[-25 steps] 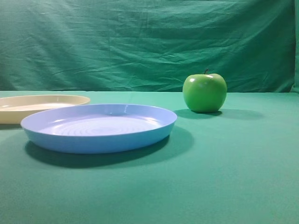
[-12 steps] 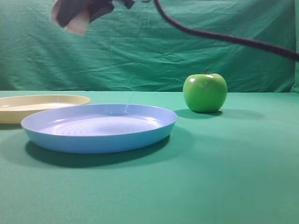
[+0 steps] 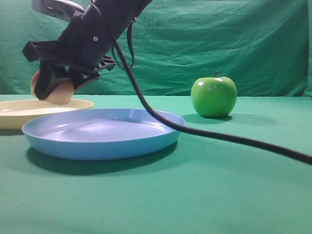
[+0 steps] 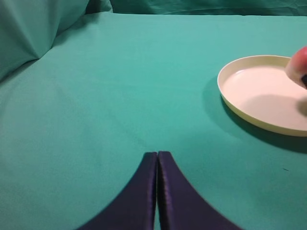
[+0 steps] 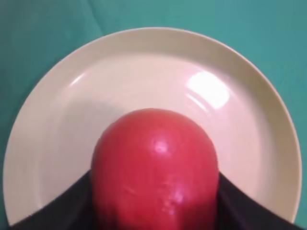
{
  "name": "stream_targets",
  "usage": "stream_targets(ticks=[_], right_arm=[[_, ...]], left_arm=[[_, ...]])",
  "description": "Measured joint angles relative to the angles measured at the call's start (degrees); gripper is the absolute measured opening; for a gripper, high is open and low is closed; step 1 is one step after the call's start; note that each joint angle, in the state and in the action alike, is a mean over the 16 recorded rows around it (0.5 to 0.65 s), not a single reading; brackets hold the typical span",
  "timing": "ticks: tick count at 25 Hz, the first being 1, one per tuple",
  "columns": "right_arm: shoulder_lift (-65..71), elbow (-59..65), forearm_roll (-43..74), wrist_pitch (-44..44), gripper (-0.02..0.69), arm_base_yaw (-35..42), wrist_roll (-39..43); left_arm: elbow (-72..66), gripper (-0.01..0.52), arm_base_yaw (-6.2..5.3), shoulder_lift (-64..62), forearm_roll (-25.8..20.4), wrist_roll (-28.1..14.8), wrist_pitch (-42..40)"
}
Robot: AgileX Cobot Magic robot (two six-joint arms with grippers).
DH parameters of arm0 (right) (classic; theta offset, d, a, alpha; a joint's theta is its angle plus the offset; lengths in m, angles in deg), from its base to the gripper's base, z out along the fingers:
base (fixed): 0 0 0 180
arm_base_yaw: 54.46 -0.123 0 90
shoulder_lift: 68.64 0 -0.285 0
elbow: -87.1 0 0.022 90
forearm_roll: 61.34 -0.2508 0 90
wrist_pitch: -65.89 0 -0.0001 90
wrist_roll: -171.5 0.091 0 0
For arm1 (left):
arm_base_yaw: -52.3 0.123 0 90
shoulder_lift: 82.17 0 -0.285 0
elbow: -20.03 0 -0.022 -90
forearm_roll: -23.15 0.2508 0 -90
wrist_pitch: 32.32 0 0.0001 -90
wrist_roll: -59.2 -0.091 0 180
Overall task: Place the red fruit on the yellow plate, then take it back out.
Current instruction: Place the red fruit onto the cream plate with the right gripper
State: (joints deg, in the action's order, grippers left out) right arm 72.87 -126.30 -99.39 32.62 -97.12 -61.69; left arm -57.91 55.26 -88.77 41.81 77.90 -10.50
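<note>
Green cloth covered the table point(image 3: 234, 185) and hung as a wall behind it. On the cloth sat a blue plate point(image 3: 103, 132) in front, and a green apple point(image 3: 213, 96) with a little stem stood well apart to its right.

The yellow plate point(image 3: 29, 113) lay behind the blue plate, on the left side. It was round and shallow with a low rim.

The right gripper point(image 3: 52, 87) had reached across to the left side. Its dark fingers were clamped on the red fruit point(image 3: 59, 92), one on each side. The fruit hung just above the yellow plate and was not touching it. From the side, the fruit looked pale cream at the bottom. From the right wrist camera, the red fruit point(image 5: 156, 167) looked big, round, red and shiny, with the yellow plate point(image 5: 57, 124) right under it.

A black cable point(image 3: 204, 132) ran from the right arm, over the blue plate and off to the right.

The left gripper point(image 4: 157, 191) was low over the bare cloth. Its two dark fingers were pressed together with nothing between them. The yellow plate point(image 4: 254, 96) was well apart from it, up to the right.
</note>
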Motion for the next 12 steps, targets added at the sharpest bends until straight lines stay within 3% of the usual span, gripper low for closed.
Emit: stream_targets(ticks=[4,12], right_arm=[[-2.69,-0.13,0.92,-2.78,0.52,0.18,0.51],[-12.44,-0.25,5.17,-12.28,0.206,2.47,9.22]], left_arm=[[0.0,0.0,0.0,0.0,0.0,0.0,0.0],[0.0,0.0,0.0,0.0,0.0,0.0,0.0]])
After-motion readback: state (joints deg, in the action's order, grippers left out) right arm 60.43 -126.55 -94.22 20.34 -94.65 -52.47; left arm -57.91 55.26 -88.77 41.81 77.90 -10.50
